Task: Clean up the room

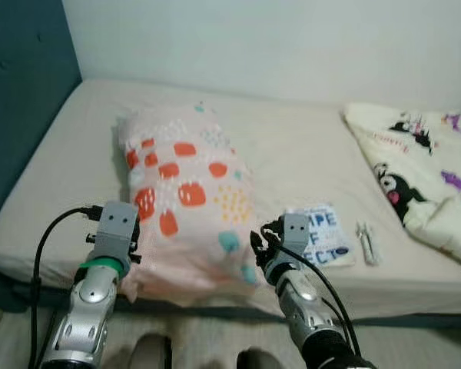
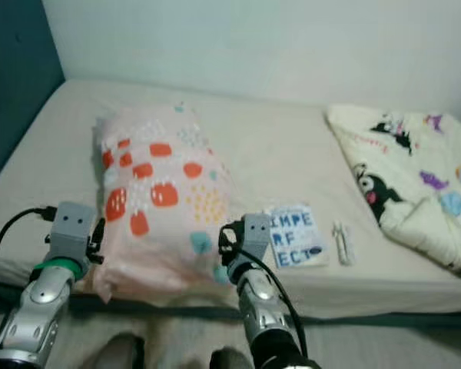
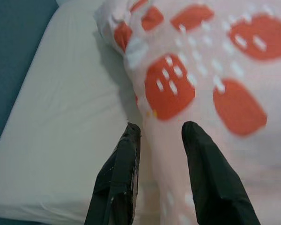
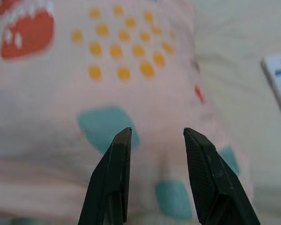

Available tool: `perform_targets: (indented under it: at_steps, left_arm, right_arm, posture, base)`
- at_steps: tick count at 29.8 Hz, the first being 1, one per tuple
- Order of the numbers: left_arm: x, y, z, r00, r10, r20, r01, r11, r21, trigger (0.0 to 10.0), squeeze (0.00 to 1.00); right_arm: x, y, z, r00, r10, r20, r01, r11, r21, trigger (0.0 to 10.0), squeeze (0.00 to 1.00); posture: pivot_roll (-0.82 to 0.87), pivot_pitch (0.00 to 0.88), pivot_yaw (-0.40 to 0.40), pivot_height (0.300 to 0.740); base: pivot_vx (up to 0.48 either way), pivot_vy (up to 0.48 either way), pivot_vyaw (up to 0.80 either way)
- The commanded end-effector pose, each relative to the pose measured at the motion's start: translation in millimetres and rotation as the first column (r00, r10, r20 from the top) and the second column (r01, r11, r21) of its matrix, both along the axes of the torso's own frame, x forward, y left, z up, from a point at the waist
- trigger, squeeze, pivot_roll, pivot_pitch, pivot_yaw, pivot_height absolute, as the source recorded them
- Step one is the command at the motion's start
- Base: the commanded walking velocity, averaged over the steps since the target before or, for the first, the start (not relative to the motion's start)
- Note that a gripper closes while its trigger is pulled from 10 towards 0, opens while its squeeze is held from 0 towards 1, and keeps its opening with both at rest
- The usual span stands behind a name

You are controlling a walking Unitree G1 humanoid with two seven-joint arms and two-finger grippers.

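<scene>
Pillow lies on the bed, near its front edge. Left gripper fingers spread at the pillow's left edge, right gripper spread at its right corner; book just beside.

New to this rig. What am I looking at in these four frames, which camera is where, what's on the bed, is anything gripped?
It's a humanoid robot with two silver arms ending in two-finger black grippers. The two wide pictures come from its head cameras, looking down at a bed. The two close-ups are wrist cameras looking along each gripper's fingers.

On the bed: a patterned pillow, a small book, a small white item I can't identify, and a cartoon-print blanket.

The left gripper and right gripper are both open at the pillow's near corners. Nothing is gripped yet.
</scene>
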State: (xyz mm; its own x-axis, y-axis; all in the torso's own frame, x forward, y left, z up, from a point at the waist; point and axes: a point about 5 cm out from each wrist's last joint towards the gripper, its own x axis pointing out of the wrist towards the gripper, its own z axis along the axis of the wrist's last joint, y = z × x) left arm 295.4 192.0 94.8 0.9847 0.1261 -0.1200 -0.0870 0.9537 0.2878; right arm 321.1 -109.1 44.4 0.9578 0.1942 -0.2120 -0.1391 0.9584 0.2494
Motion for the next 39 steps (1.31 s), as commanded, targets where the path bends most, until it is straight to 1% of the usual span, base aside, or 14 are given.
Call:
perform_targets:
  at_steps: [1, 9, 15, 18, 19, 21, 25, 29, 33, 35, 36, 37, 38, 39]
  left_arm:
    - [-1.0, 1.3, 0, 1.0, 0.006, 0.005, -0.006, 1.0, 0.018, 10.0, 0.0]
    - [-2.4, 7.1, 2, 0.999, 0.028, 0.025, -0.029, 0.999, 0.028, 10.0, 0.0]
    - [-5.1, 6.4, 1, 0.999, 0.027, 0.026, -0.027, 0.999, 0.029, 10.0, 0.0]
    - [-4.7, 5.9, 2, 0.999, 0.019, 0.041, -0.021, 0.999, 0.04, 10.0, 0.0]
    - [-4.7, 5.9, 2, 0.999, 0.019, 0.041, -0.021, 0.999, 0.04, 10.0, 0.0]
    - [-3.9, 7.2, 6, 0.997, 0.022, 0.068, -0.025, 0.999, 0.043, 10.0, 0.0]
    - [-3.7, 10.5, 11, 0.994, 0.033, 0.099, -0.038, 0.998, 0.048, 10.0, 0.0]
    - [-5.3, 17.7, 22, 0.985, 0.061, 0.163, -0.069, 0.997, 0.045, 10.0, 0.0]
    - [-8.5, 21.3, 26, 0.979, 0.052, 0.199, -0.068, 0.995, 0.072, 10.0, 0.0]
    - [-9.9, 22.7, 32, 0.972, 0.049, 0.232, -0.073, 0.993, 0.096, 10.0, 0.0]
    - [-10.8, 21.7, 36, 0.966, 0.041, 0.254, -0.066, 0.994, 0.09, 10.0, 0.0]
    - [-10.8, 21.7, 36, 0.966, 0.041, 0.254, -0.066, 0.994, 0.09, 10.0, 0.0]
    - [-13.0, 18.5, 42, 0.959, 0.013, 0.285, -0.033, 0.997, 0.068, 10.0, 0.0]
    - [-13.6, 17.6, 44, 0.957, 0.005, 0.291, -0.024, 0.998, 0.062, 10.0, 0.0]
  right_arm:
    - [-0.6, -0.5, -2, 1.0, 0.001, -0.013, 0.0, 1.0, 0.012, 10.0, 0.0]
    - [0.4, 2.3, 0, 1.0, 0.007, 0.001, -0.007, 1.0, 0.023, 10.0, 0.0]
    - [3.0, 2.2, 5, 1.0, -0.008, 0.023, 0.007, 0.999, 0.048, 10.0, 0.0]
    - [6.6, 2.6, 12, 0.998, -0.028, 0.053, 0.023, 0.995, 0.099, 10.0, 0.0]
    - [6.6, 2.6, 12, 0.998, -0.028, 0.053, 0.023, 0.995, 0.099, 10.0, 0.0]
    - [10.4, 3.8, 18, 0.997, -0.037, 0.075, 0.026, 0.99, 0.137, 10.0, 0.0]
    - [14.8, 5.2, 24, 0.995, -0.044, 0.095, 0.027, 0.984, 0.174, 10.0, 0.0]
    - [22.6, 8.1, 34, 0.993, -0.039, 0.113, 0.013, 0.976, 0.219, 10.0, 0.0]
    - [27.2, 17.3, 38, 0.995, 0.023, 0.1, -0.045, 0.973, 0.226, 10.0, 0.0]
    - [29.0, 21.7, 39, 0.995, 0.05, 0.091, -0.071, 0.966, 0.247, 10.0, 0.0]
    - [30.5, 23.0, 40, 0.995, 0.052, 0.085, -0.073, 0.963, 0.26, 10.0, 0.37]
    - [30.5, 23.0, 40, 0.995, 0.052, 0.085, -0.073, 0.963, 0.26, 10.0, 0.37]
    - [33.1, 25.6, 42, 0.996, 0.058, 0.073, -0.077, 0.954, 0.29, 10.0, 1.0]
    - [33.7, 26.2, 43, 0.996, 0.059, 0.071, -0.077, 0.952, 0.297, 10.0, 1.0]
  posture:
    - [0.12, 0.0, -0.033, 0.617]
    - [0.13, 0.0, -0.037, 0.587]
    - [0.13, 0.0, -0.037, 0.587]
    - [0.13, 0.0, -0.037, 0.587]
    - [0.13, 0.0, -0.037, 0.587]
    - [0.13, 0.0, -0.039, 0.587]
    - [0.13, 0.0, -0.04, 0.587]
    - [0.14, 0.0, -0.045, 0.587]
    - [0.14, 0.0, -0.048, 0.587]
    - [0.14, 0.0, -0.052, 0.587]
    - [0.15, 0.0, -0.056, 0.587]
    - [0.15, 0.0, -0.056, 0.587]
    - [0.15, 0.002, -0.059, 0.587]
    - [0.15, 0.002, -0.059, 0.587]
  base:
    - [0.0, 0.0, 0.0]
    - [0.0, 0.0, 0.0]
    - [0.0, 0.0, 0.0]
    - [0.0, 0.0, 0.0]
    - [0.0, 0.0, 0.0]
    - [0.0, 0.0, 0.0]
    - [0.0, 0.0, 0.0]
    - [0.0, 0.0, 0.0]
    - [0.0, 0.0, 0.0]
    - [0.0, 0.0, 0.0]
    - [0.0, 0.0, 0.0]
    - [0.0, 0.0, 0.0]
    - [0.0, 0.0, 0.0]
    - [0.0, 0.0, 0.0]
